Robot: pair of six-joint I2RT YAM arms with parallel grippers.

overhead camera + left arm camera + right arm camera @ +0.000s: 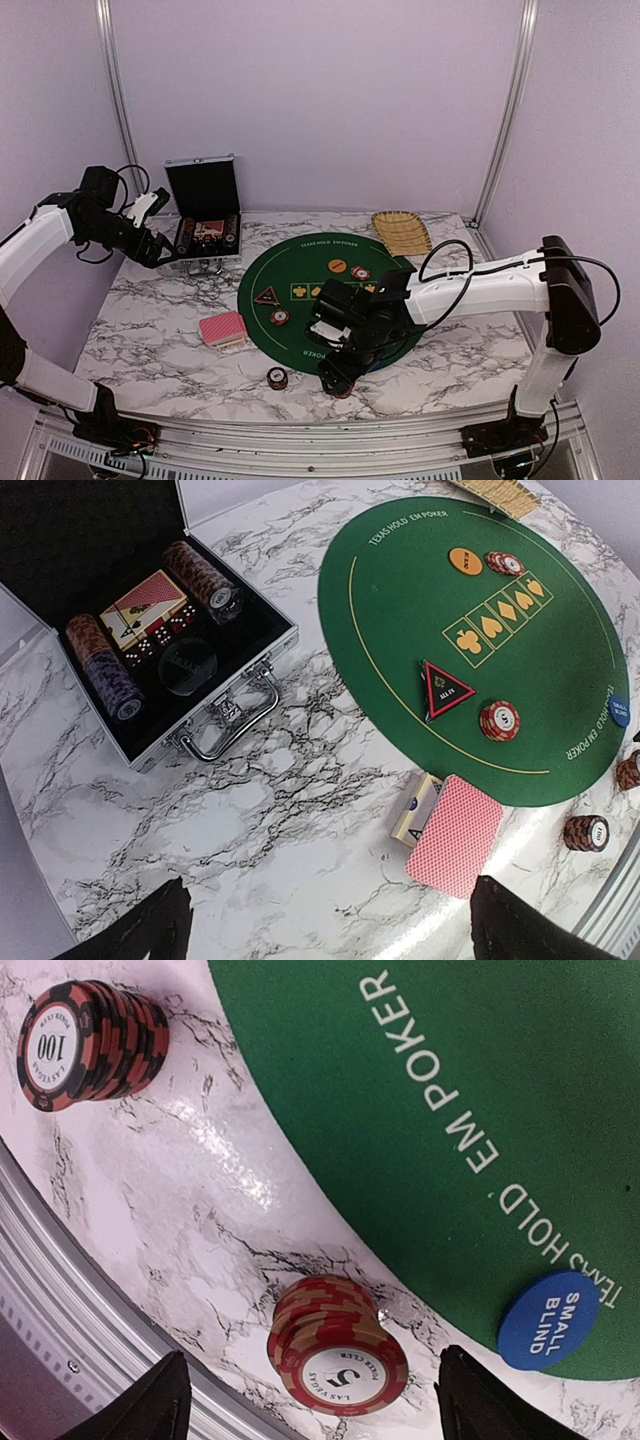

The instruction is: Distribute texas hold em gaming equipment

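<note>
My right gripper [320, 1410] is open and hangs over a red chip stack marked 5 [338, 1360]. The stack stands on the marble between the fingers, untouched, just off the green mat [480, 1090]. A darker stack marked 100 [90, 1042] stands to its left and a blue small-blind disc [548, 1320] lies on the mat edge. My left gripper [330, 945] is open and empty, high above the marble. A red-backed card deck [455, 832], a black triangular marker [446, 690], two chip stacks [499, 720] [505, 564] and an orange disc [465, 561] show below it.
The open silver case [255, 670] at the back left holds chip rolls, a card box and dice. A tan woven tray [402, 232] lies at the back right. The metal rail [300, 435] runs along the table's near edge, close to my right gripper [335, 378].
</note>
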